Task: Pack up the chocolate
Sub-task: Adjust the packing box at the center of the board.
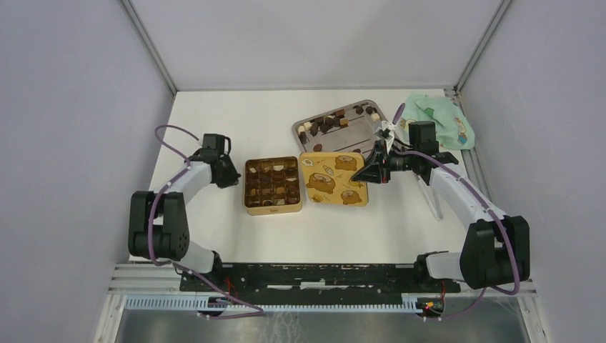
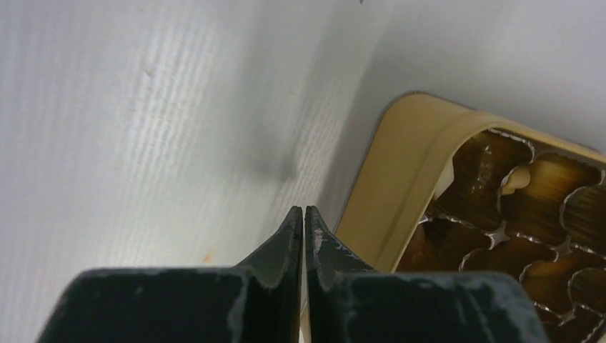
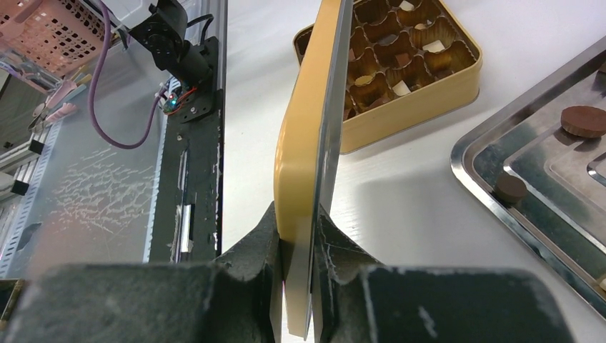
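Chocolate [image 1: 332, 120]: most pieces, dark brown, light brown and cream, lie scattered on the silver tray [image 1: 355, 134] at the back of the table. Many more sit in cells of the open gold tin [image 1: 272, 209] at table centre; some cells look empty. In the right wrist view a round brown piece [image 3: 582, 120] lies on the tray [image 3: 500, 214], and cream bits show in the tin [image 3: 400, 114].

Yellow bear-print lid [image 1: 332, 179] is just right of the tin, in front of the tray. Right gripper [image 1: 375, 170] is clamped on the lid's right edge, fingers [image 3: 261, 243] pinching the rim [image 3: 311, 143]. Cannot tell whether the lid rests on the table.

Left gripper [image 1: 230, 175] is just beside the tin's left wall, fingers [image 2: 289, 236] pressed together, nothing between them, tin corner [image 2: 386, 193] close by.

Green cloth [image 1: 439, 121] lies right of the tray. Tongs [image 1: 434, 200] are partly under the right arm.
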`<state>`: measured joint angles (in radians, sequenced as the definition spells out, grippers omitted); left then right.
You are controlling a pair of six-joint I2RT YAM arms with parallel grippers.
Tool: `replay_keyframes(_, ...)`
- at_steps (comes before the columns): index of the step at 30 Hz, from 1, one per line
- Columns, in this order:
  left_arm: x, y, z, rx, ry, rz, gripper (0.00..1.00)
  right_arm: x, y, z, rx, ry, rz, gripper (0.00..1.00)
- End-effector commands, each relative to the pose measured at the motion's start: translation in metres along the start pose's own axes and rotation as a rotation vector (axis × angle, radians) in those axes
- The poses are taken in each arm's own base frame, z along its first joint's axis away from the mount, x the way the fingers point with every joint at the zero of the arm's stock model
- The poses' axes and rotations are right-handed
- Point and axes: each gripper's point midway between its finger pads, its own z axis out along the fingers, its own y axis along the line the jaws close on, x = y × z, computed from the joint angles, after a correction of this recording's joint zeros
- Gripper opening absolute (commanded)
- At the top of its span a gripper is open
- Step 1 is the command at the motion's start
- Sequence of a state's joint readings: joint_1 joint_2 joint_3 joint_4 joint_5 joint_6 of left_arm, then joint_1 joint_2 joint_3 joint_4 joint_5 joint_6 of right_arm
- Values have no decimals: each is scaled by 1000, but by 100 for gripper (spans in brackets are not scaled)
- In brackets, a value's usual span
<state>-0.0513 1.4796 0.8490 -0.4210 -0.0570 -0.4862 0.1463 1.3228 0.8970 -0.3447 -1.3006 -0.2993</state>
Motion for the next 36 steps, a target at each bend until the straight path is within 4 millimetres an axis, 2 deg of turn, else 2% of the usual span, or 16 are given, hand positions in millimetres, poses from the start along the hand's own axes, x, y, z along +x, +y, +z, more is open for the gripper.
replay_keyframes(1, 15, -25, 2, 156, 57, -4, 8, -26, 9, -3, -27, -37, -77, 0)
replay_keyframes(5, 36, -26, -3, 187, 81, -15, 8, -37, 9, -4, -34, -40, -72, 0)
replay_keyframes(10, 52, -37, -13, 233, 93, 7, 8, -49, 0, -3, -7, -40, -12, 0)
replay_keyframes(17, 69, -59, -19, 277, 107, 59, 8, -75, -15, 0, 58, -96, 77, 0)
replay_keyframes(19, 70, -60, -23, 274, 102, 64, 8, -83, -16, 1, 64, -117, 95, 0)
replay_keyframes(26, 45, -26, -53, 115, -43, 68, 15, -97, -26, 1, 100, -162, 130, 0)
replay_keyframes(29, 27, -23, -70, 106, -124, 46, 24, -99, -26, 4, 87, -175, 177, 0)
replay_keyframes(32, 4, -38, -87, 172, -205, 29, 39, -97, -26, 5, 82, -179, 186, 0)
replay_keyframes(35, -17, -65, -95, 276, -243, 39, 56, -97, -25, 5, 85, -184, 188, 0)
replay_keyframes(36, -25, -76, -97, 309, -251, 49, 59, -97, -25, 5, 88, -186, 187, 0)
